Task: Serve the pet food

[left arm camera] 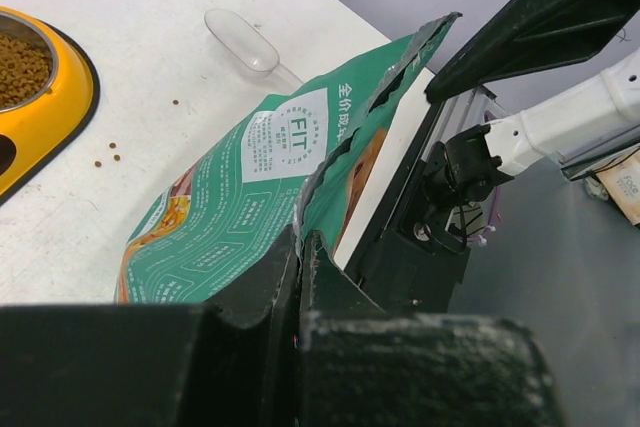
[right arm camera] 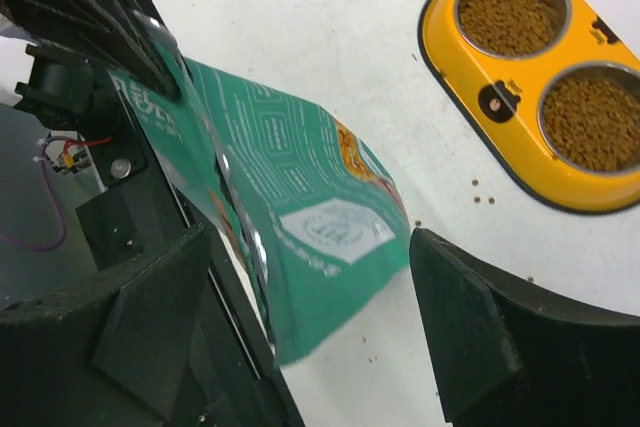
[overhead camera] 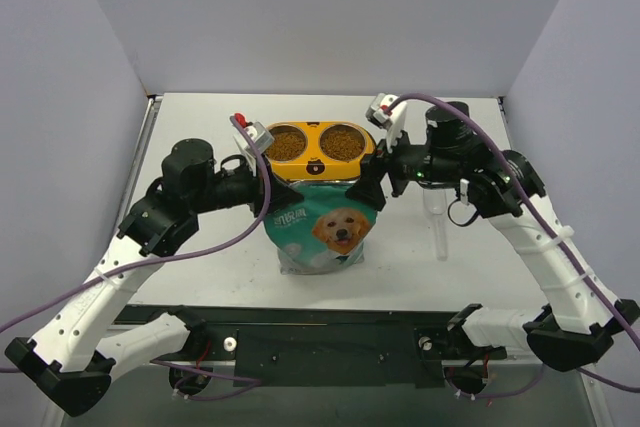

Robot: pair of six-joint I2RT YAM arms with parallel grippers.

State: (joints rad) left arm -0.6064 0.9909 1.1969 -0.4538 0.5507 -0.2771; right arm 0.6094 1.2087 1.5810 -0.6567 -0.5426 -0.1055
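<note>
Brown kibble pellets point(overhead camera: 343, 143) filled the yellow double-bowl feeder point(overhead camera: 316, 163); I judged only the teal dog-print bag point(left arm camera: 250, 182) was left to park, pinched in left fingers point(left arm camera: 262, 292), right fingers point(right arm camera: 480, 332) gaping around it.

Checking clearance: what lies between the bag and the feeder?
Only a few stray pellets on the table between bag and feeder; the right wrist view shows it.

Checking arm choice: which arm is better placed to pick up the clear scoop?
Likely right: the clear scoop lies on that side, the right gripper is open; the left gripper clamps the dog-food bag.
</note>
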